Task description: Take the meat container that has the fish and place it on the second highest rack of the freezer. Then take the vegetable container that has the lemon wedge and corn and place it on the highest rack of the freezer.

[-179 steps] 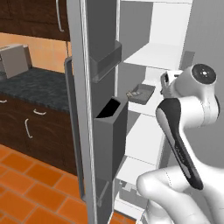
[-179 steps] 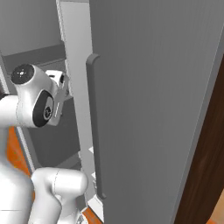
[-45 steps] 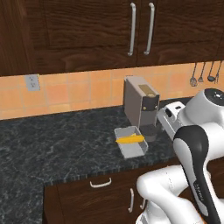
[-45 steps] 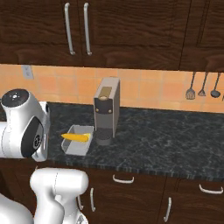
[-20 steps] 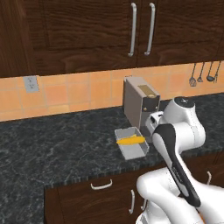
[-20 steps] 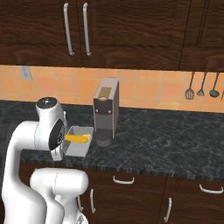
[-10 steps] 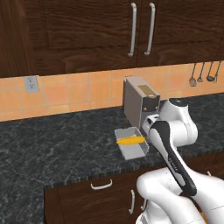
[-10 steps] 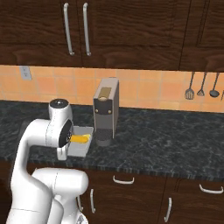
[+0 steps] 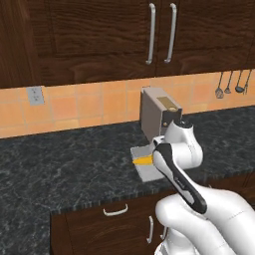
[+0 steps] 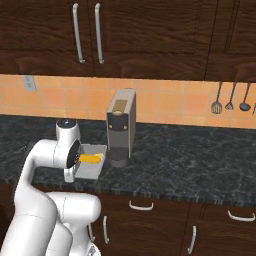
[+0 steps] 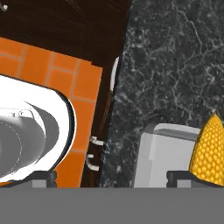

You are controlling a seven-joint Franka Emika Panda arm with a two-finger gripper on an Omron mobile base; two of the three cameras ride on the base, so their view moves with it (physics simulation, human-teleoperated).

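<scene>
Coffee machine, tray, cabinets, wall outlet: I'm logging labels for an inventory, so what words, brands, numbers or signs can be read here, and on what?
None: no readable text.
Coffee machine: plain panels, no brand.
Tray with the corn: unmarked.
Cabinet doors: bare wood and handles.
Wall outlet: no lettering.

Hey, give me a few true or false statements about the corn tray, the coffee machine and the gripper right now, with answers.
1. The corn lies in a grey tray on the counter. True.
2. The tray sits right beside the coffee machine. True.
3. The gripper is shut on the corn. False: it is open, holding nothing.
4. The cabinet doors above the counter stand open. False: they are closed.
</scene>
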